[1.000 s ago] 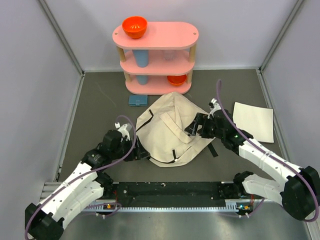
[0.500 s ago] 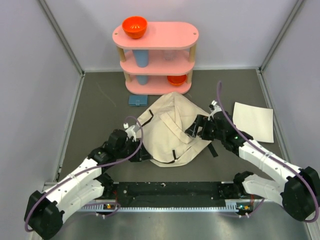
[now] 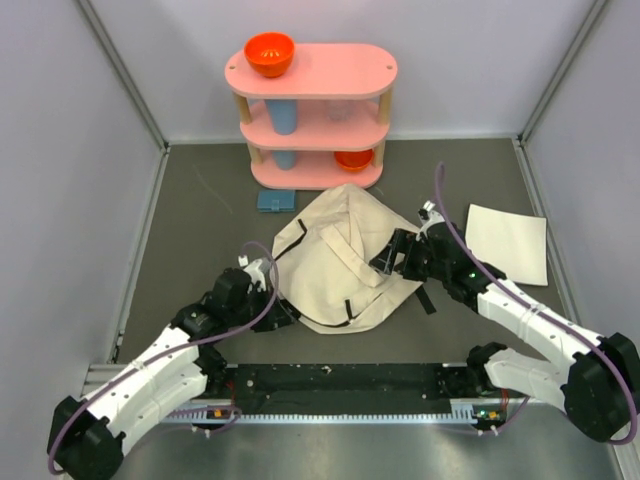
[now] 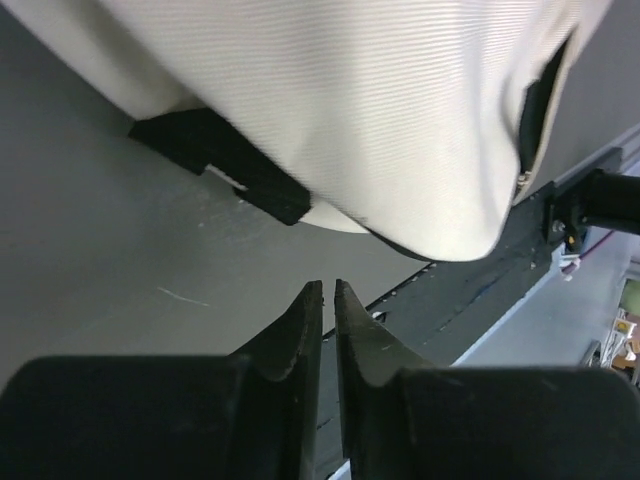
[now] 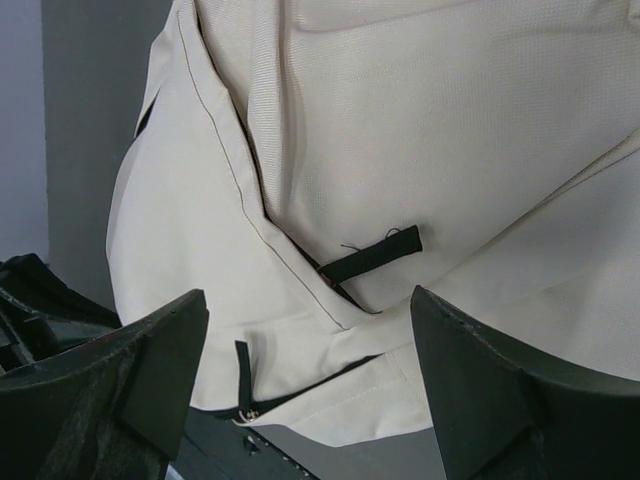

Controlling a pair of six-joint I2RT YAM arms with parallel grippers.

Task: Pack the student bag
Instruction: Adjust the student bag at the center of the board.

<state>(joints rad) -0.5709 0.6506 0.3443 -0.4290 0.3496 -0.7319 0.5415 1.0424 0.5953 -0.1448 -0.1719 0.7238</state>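
The student bag (image 3: pixel 340 265) is a cream canvas backpack lying flat mid-table, with black straps and zipper pulls. My left gripper (image 3: pixel 283 312) sits low at the bag's near-left edge. In the left wrist view its jaws (image 4: pixel 326 285) are shut to a thin slit with nothing between them, just short of the bag (image 4: pixel 400 120) and a black strap end (image 4: pixel 230 160). My right gripper (image 3: pixel 385 258) hovers over the bag's right side. It stands wide open (image 5: pixel 308 295) above the cream fabric (image 5: pixel 400 120), a black tab (image 5: pixel 375 255) and a zipper pull (image 5: pixel 240 380).
A pink three-tier shelf (image 3: pixel 312 110) stands at the back with an orange bowl (image 3: pixel 269 52) on top, a blue cup (image 3: pixel 283 118) and another orange bowl (image 3: pixel 353 158) lower down. A small blue box (image 3: pixel 276 200) lies before it. A white sheet (image 3: pixel 508 242) lies at right.
My left gripper has closed from wide open to nearly together, and the left arm has shifted slightly along the bag's near-left edge. The right arm has not moved.
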